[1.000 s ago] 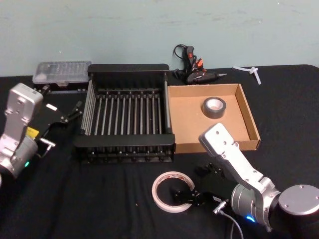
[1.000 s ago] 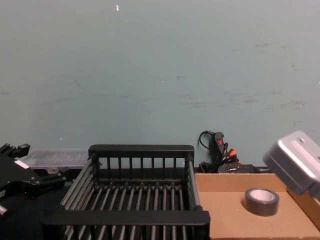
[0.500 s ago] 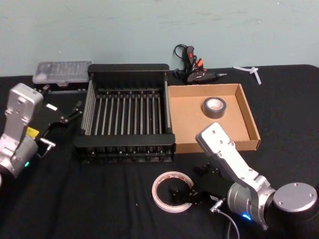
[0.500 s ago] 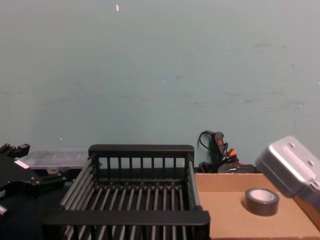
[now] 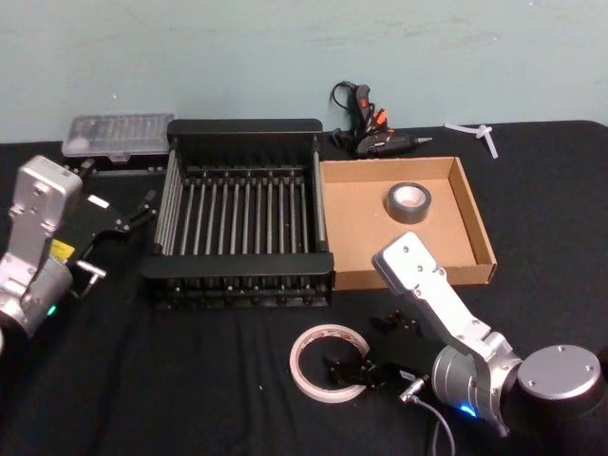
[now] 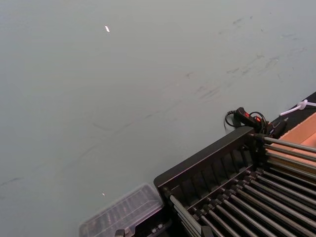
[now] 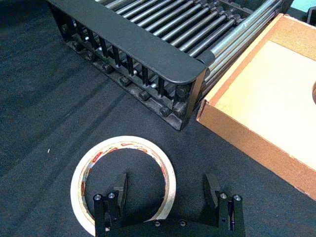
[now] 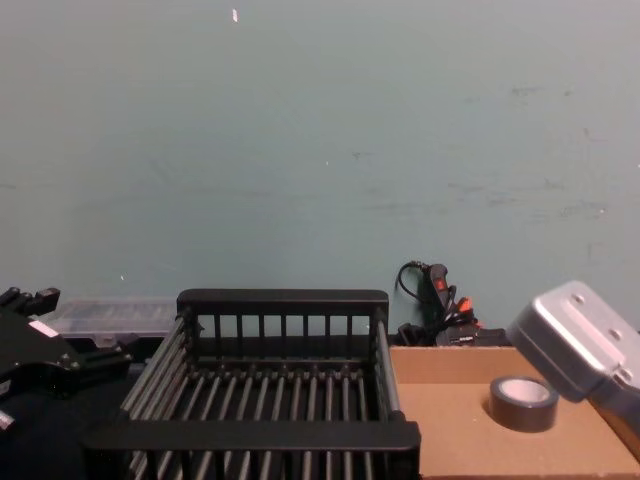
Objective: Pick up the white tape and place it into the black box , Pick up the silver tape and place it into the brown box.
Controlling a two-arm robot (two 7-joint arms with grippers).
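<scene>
Right gripper [image 7: 165, 190] is low over the table, jaws apart, straddling the near-right edge of the white tape [image 5: 329, 364]: one finger sits inside the ring, the other outside it. The tape lies flat on the black cloth, in front of the black box [image 5: 242, 214], not in it. Silver tape [image 5: 408, 203] sits in the brown box [image 5: 475, 223], toward its back. Left gripper [image 5: 133, 218] is parked left of the black box; jaws look apart. Glue gun [image 5: 369, 133] lies behind the boxes.
</scene>
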